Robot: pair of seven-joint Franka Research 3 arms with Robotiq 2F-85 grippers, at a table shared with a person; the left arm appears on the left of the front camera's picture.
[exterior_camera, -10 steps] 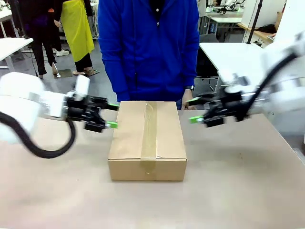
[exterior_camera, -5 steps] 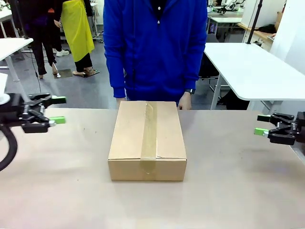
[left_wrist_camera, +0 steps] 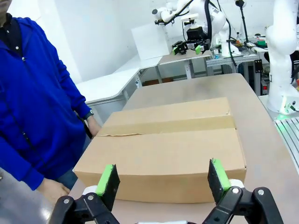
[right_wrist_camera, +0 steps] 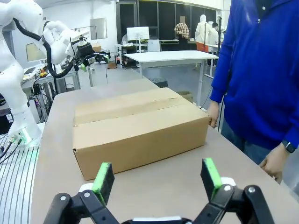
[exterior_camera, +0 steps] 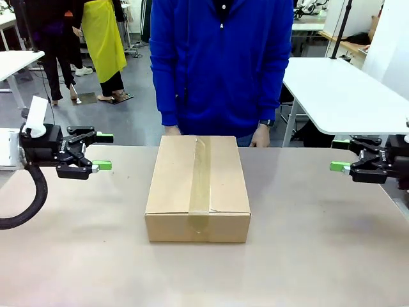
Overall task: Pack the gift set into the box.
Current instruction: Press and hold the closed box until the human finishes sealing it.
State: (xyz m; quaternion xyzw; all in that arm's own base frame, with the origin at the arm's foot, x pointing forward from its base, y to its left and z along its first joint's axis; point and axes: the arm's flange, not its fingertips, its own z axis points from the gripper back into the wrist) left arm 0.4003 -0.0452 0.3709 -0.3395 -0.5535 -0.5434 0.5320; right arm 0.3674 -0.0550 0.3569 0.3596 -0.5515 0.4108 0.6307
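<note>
The box (exterior_camera: 198,185) is a brown cardboard carton lying on the middle of the table with its flaps shut and a tape strip along the top. The gift set is out of view. My left gripper (exterior_camera: 103,151) hovers open to the left of the box, well apart from it. My right gripper (exterior_camera: 337,155) hovers open near the table's right edge, its fingers pointing toward the box. In the left wrist view the open gripper (left_wrist_camera: 163,177) faces the box (left_wrist_camera: 168,144) side-on; in the right wrist view the open gripper (right_wrist_camera: 156,179) faces the box (right_wrist_camera: 135,126) from the other side.
A person in a blue jacket (exterior_camera: 220,64) stands at the far edge, with hands (exterior_camera: 260,135) hanging just behind the box. A white table (exterior_camera: 339,96) stands at the back right. Bare tabletop (exterior_camera: 204,275) lies in front of the box.
Both grippers have drawn away from the box's sides, swinging far outward and then coming back in a little. The box has not moved. The person has shifted slightly to the right.
</note>
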